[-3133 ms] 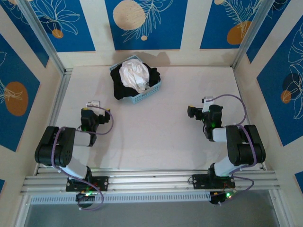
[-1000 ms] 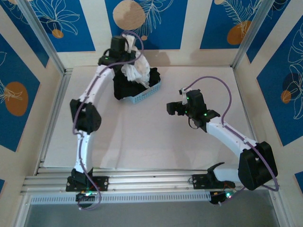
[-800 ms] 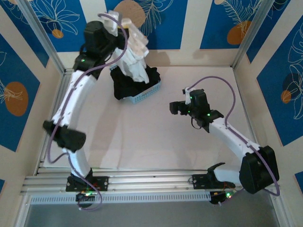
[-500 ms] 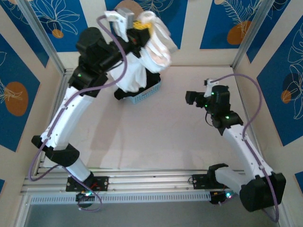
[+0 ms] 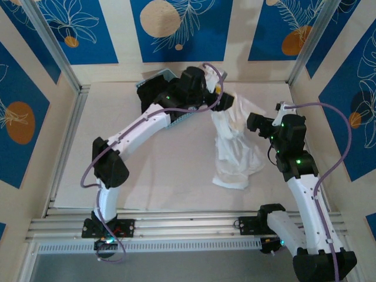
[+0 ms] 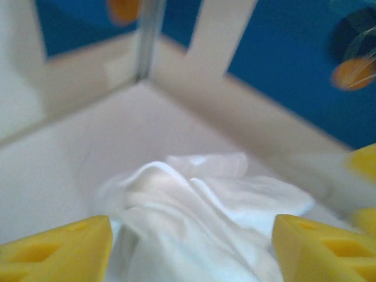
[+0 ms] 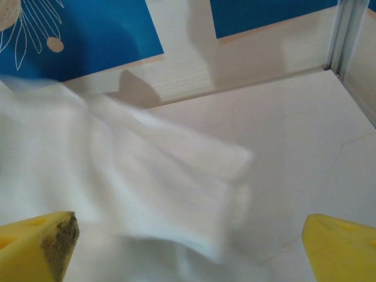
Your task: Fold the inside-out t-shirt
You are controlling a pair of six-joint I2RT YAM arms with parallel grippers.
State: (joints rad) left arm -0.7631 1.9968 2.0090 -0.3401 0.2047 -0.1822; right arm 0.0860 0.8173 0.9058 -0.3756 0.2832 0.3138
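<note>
T-shirt [image 5: 235,151]: white cloth, soft, matt, creased
Table [image 5: 164,176]: smooth, matt, pale
Finger pads [image 6: 59,249]: yellow, matt
Near rail [image 5: 188,222]: grooved metal, satin

The pale worktop [image 5: 147,170] has two things on or above it. A white t-shirt [image 5: 236,161] is in the air by the left gripper toward 3 o'clock, its lower edge trailing down toward the surface and its upper folds bunched higher. A blue basket [image 5: 151,81] sits toward 12 o'clock by the back wall, partly hidden.
</note>
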